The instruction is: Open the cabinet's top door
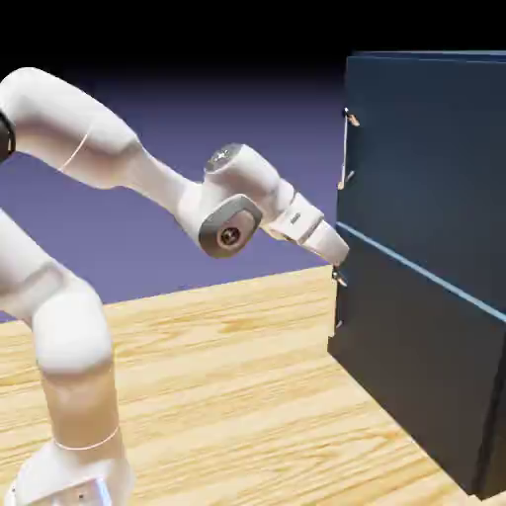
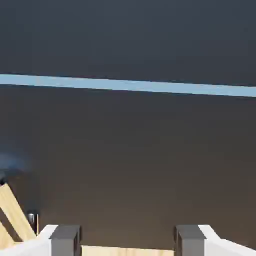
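Observation:
The tall dark navy cabinet (image 1: 425, 198) stands at the right of the exterior view, its front turned toward the arm. The top door's silvery bar handle (image 1: 348, 148) sticks out near the upper front edge. My gripper (image 1: 340, 253) sits well below that handle, close to the front at the height of the light-blue seam (image 1: 415, 269). In the hand view the top door (image 2: 128, 40) fills the area above the seam (image 2: 128, 86), and the lower door (image 2: 128, 160) fills the area below. My gripper (image 2: 127, 241) is open, with nothing between its grey fingertips (image 2: 65, 239).
The lower door's handle (image 1: 339, 296) juts out just below my gripper. A small silvery piece (image 2: 32, 220) shows at the hand view's lower left beside the wooden tabletop (image 2: 12, 212). The wooden table (image 1: 227, 385) stretches in front of the cabinet.

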Motion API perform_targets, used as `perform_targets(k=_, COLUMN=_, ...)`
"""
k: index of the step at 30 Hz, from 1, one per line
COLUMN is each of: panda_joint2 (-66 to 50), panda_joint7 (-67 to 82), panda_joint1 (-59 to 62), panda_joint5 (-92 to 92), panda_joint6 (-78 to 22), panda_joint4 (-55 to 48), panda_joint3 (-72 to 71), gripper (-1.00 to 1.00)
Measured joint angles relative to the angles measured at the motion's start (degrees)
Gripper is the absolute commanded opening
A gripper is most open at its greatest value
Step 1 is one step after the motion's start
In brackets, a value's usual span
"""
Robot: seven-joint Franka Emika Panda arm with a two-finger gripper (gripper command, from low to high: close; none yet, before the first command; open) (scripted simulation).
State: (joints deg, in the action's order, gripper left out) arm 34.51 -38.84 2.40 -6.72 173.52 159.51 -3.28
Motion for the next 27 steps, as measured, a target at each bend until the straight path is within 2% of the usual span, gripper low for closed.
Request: perform_targets(k=27, panda_joint2=18.5, panda_joint7=36.2, panda_joint1=30.9, panda_joint5=-67.3, panda_joint6=-4.9, panda_joint4=-14.9, panda_joint3=-32.8, gripper=0.00)
